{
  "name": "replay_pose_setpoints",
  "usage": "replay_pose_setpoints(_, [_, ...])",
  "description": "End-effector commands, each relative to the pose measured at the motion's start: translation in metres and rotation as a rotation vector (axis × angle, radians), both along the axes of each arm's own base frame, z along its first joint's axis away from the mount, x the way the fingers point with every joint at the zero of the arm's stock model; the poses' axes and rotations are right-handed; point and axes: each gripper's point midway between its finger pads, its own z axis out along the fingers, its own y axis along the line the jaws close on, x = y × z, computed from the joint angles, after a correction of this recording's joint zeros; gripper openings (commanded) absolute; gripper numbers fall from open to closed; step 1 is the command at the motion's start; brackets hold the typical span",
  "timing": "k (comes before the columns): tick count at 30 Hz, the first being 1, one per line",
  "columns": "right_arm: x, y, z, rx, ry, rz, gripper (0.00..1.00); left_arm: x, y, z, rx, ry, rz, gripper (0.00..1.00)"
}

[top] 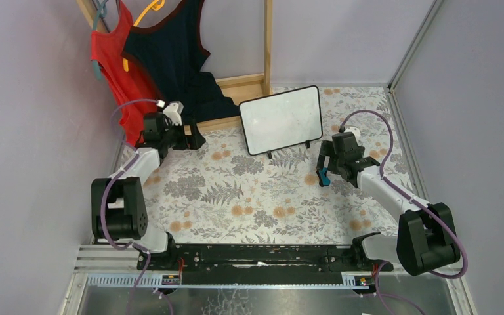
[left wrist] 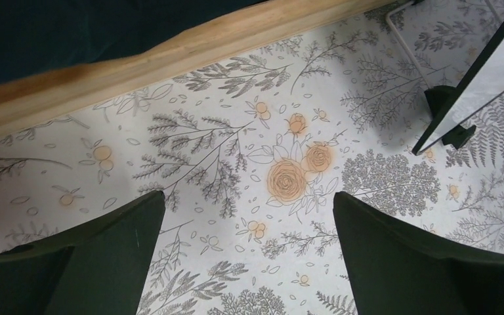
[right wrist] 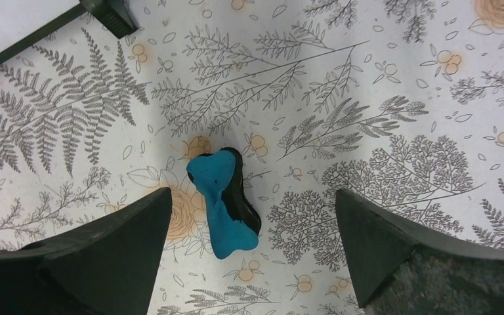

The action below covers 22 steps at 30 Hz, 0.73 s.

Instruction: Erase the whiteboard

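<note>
The whiteboard (top: 281,119) stands tilted on two black feet at the back centre of the table, its white face blank. Its edge and feet show in the left wrist view (left wrist: 482,85), and a corner shows in the right wrist view (right wrist: 20,26). A blue and black eraser (right wrist: 223,203) lies on the floral cloth, in the top view (top: 324,177) just left of my right gripper (top: 331,172). My right gripper (right wrist: 252,197) is open above it, not touching it. My left gripper (top: 193,139) is open and empty, left of the board; in its own view (left wrist: 249,197) only cloth lies between the fingers.
A wooden frame (top: 267,46) with a red top (top: 115,59) and a dark top (top: 177,52) hanging on it stands at the back left. Its wooden base rail (left wrist: 138,62) runs close ahead of my left gripper. Grey walls enclose the table.
</note>
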Motion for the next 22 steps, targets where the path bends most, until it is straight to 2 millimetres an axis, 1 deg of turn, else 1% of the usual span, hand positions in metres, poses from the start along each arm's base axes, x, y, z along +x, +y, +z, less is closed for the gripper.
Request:
replay_pose_setpoints(1, [0.016,-0.011,0.019,-0.022,-0.108,-0.07,0.99,0.006,0.012,0.024,0.078,-0.149,0.04,1.0])
replay_pose_setpoints(4, [0.016,-0.019,0.02,-0.051,-0.108,-0.115,0.99,-0.004,0.01,0.021,0.08,-0.165,0.027,1.0])
replay_pose_setpoints(8, [0.016,-0.028,0.019,-0.093,-0.091,-0.158,0.99,-0.014,0.009,0.011,0.083,-0.17,0.017,1.0])
replay_pose_setpoints(14, [0.022,-0.026,0.023,-0.085,-0.116,-0.15,0.99,-0.028,0.004,-0.009,0.068,-0.156,-0.007,1.0])
replay_pose_setpoints(18, [0.022,-0.024,0.021,-0.072,-0.126,-0.138,0.99,-0.035,0.003,-0.021,0.069,-0.147,-0.014,1.0])
replay_pose_setpoints(22, [0.021,-0.023,0.022,-0.072,-0.13,-0.127,0.99,-0.037,0.005,-0.023,0.087,-0.155,-0.009,1.0])
